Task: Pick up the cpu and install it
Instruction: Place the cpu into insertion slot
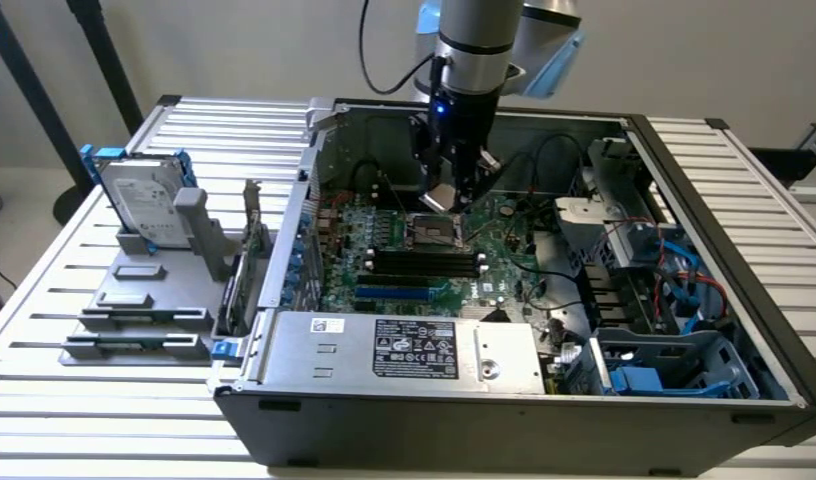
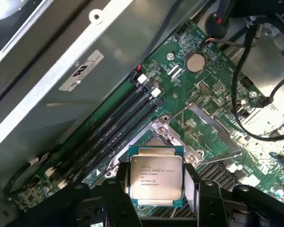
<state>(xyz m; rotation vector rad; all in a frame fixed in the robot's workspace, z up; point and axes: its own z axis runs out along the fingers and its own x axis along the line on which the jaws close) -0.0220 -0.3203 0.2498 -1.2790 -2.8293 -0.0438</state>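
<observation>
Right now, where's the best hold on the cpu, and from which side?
By its two opposite thin edges, coming from above the lid. The cpu is a flat square, so only the rims give parallel faces, and an edge grip should leave the underside free. The gripper holds it that way, one finger on each side edge, above the socket.

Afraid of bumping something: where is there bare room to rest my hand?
Bare slatted table lies on the exterior view's right of the computer case and along its front. Inside it is crowded: cables, motherboard, gripper holding the cpu.

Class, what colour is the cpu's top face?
Silver-grey with dark printed text; the cpu shows best in the wrist view.
</observation>
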